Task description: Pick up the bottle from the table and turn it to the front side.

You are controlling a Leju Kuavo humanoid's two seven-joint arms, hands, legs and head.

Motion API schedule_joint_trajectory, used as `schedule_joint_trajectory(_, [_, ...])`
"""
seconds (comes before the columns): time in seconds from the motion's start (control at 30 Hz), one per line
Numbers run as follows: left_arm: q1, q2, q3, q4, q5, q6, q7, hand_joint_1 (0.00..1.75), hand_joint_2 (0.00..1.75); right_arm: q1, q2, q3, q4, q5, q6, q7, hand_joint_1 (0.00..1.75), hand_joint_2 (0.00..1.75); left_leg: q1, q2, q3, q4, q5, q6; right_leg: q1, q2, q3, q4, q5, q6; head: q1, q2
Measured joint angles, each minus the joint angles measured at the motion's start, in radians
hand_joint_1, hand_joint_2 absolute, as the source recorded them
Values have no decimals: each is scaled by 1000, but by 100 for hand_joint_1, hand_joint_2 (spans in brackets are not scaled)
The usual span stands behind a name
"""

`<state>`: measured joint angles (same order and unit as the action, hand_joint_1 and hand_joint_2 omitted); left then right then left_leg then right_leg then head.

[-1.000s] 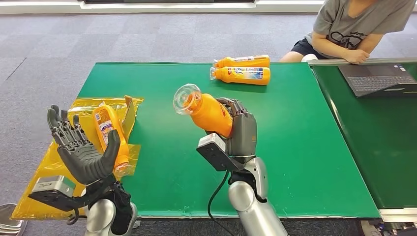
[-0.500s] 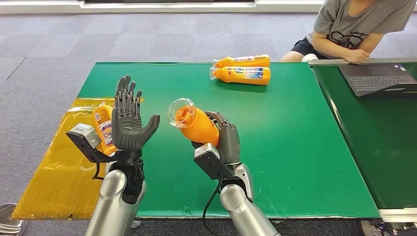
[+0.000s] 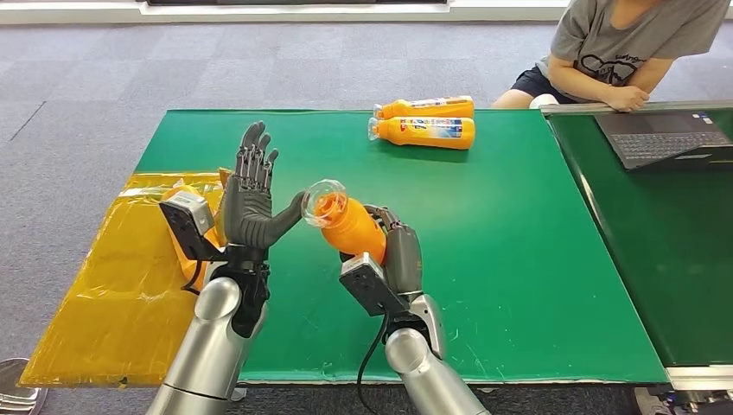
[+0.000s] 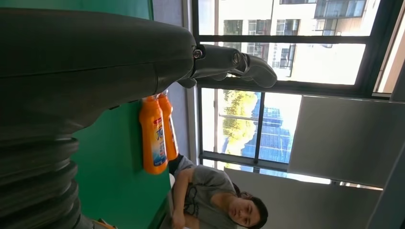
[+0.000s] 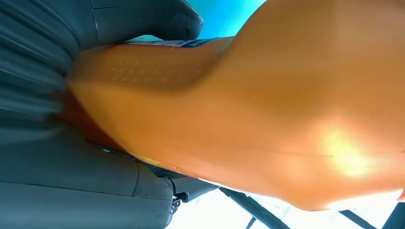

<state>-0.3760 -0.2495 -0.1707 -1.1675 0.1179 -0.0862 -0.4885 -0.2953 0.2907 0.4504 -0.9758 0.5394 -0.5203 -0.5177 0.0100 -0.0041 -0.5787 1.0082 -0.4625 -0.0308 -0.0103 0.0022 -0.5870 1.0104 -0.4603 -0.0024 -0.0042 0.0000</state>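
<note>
Head view: right hand (image 3: 399, 252) at lower centre of the frame grips the orange bottle (image 3: 348, 224) around its body, lifted off the green table (image 3: 519, 225). Bottle's long axis tilts toward upper left, clear cap (image 3: 324, 202) leading. Left hand (image 3: 252, 206) stands upright just left of the cap, fingers spread, holding nothing; thumb tip at or touching the cap, can't tell which. Left hand is the nearer one for a handover.

Left wrist view: left fingers (image 4: 239, 64) extended and apart, two spare bottles (image 4: 156, 133) lying on the table beyond.

Right wrist view: bottle (image 5: 267, 109) pressed against the palm, fingers wrapped round it; label side probably faces away, view too close to confirm.
</note>
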Motion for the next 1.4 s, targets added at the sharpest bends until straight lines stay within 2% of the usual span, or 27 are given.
schedule_joint_trajectory(0.47, [-9, 0, -23, 22, -26, -22, 6, 0, 175, 0, 0, 0, 13, 6, -3, 3, 175, 175, 0, 0, 0, 0, 0, 0, 0, 0, 0, 0, 0, 0, 0, 0])
schedule_joint_trajectory(0.53, [-18, 8, -36, 30, -61, -65, 17, 0, 175, 2, 0, -1, 13, 11, 3, 5, 175, 175, 0, 0, 0, 0, 0, 0, 0, 0, 0, 0, 0, 0, 0, 0])
schedule_joint_trajectory(0.63, [-52, 35, -61, 60, -151, -189, 22, 0, 175, 9, -1, -6, 15, 23, 12, 13, 175, 175, 0, 1, 0, 0, 0, 0, 0, 0, 0, 0, 0, 0, 0, 0])
schedule_joint_trajectory(0.87, [-101, 62, -61, 125, -225, -233, 3, 0, 175, 22, -8, -11, 15, 38, 11, 35, 175, 175, 0, 1, 0, 0, 0, 0, 0, 0, 0, 0, 0, 0, 0, 0])
schedule_joint_trajectory(0.97, [-128, 75, -52, 181, -259, -189, -6, 0, 175, 24, -9, -11, 15, 44, 15, 38, 175, 175, 0, 1, 0, 0, 0, 0, 0, 0, 0, 0, 0, 0, 0, 0])
schedule_joint_trajectory(1.13, [-187, 98, 9, 338, -313, 28, 2, 0, 175, 26, -11, -11, 15, 51, 11, 38, 175, 175, 0, 1, 0, 0, 1, -1, 0, 0, 0, 0, 1, -1, 0, 0])
schedule_joint_trajectory(1.2, [-208, 105, 48, 396, -320, 87, -5, 0, 175, 27, -11, -11, 15, 51, 9, 37, 175, 175, 1, 2, 0, 0, 1, -1, 1, 1, -1, 0, 1, -1, 0, 0])
schedule_joint_trajectory(1.4, [-230, 119, 138, 481, -324, 147, -18, 0, 175, 27, -11, -11, 16, 52, 18, 37, 175, 175, 1, 1, -1, 0, 1, -1, 1, 1, -1, 1, 1, -1, 0, 0])
